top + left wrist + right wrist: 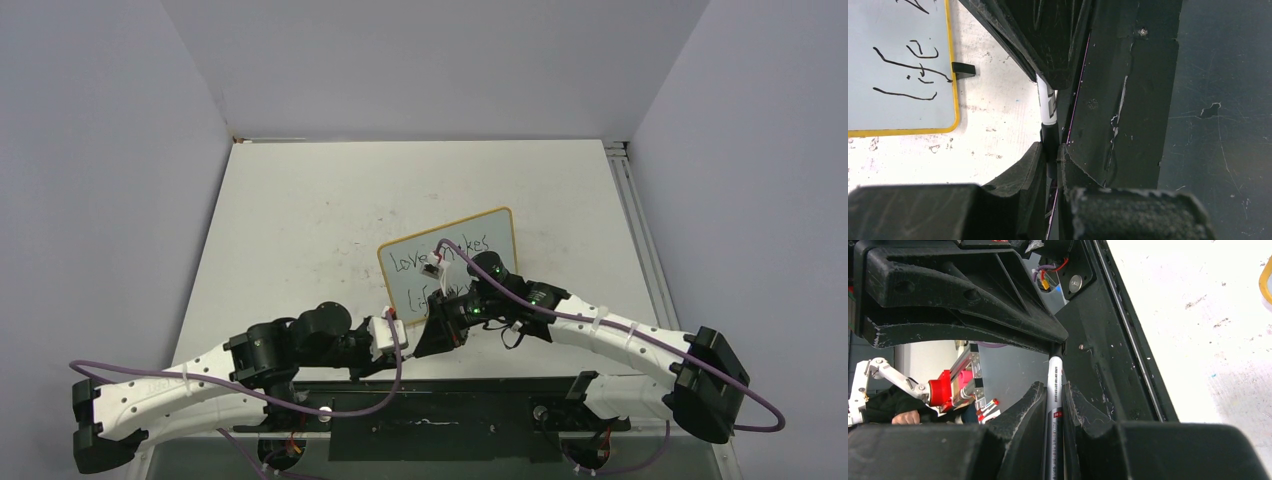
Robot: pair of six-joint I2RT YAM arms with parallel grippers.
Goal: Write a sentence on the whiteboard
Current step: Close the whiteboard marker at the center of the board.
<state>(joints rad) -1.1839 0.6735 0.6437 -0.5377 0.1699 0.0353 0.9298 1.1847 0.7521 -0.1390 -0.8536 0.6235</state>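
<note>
Evidently both grippers share one marker (1047, 97): the left gripper (1050, 150) clamps its black end and the right gripper (1054, 395) its white barrel — probably to work the cap. Just beyond, the whiteboard (500, 225) sits on the scuffed white table (300, 200), with the sentence (405, 262) partly hidden — pale walls surround.

On the whiteboard (500, 250), near the middle of the top view, a black handwritten sentence (408, 262) stands in two lines. In the upper line "Love" is clear, followed by a word ending in "kes" whose beginning is covered by an arm. The lower line begins with "Lif" and the rest is partly hidden. In the upper left of the left wrist view the word "life" appears, turned sideways. The marker (1054, 390) has small print on its white barrel, too fine to read.
</note>
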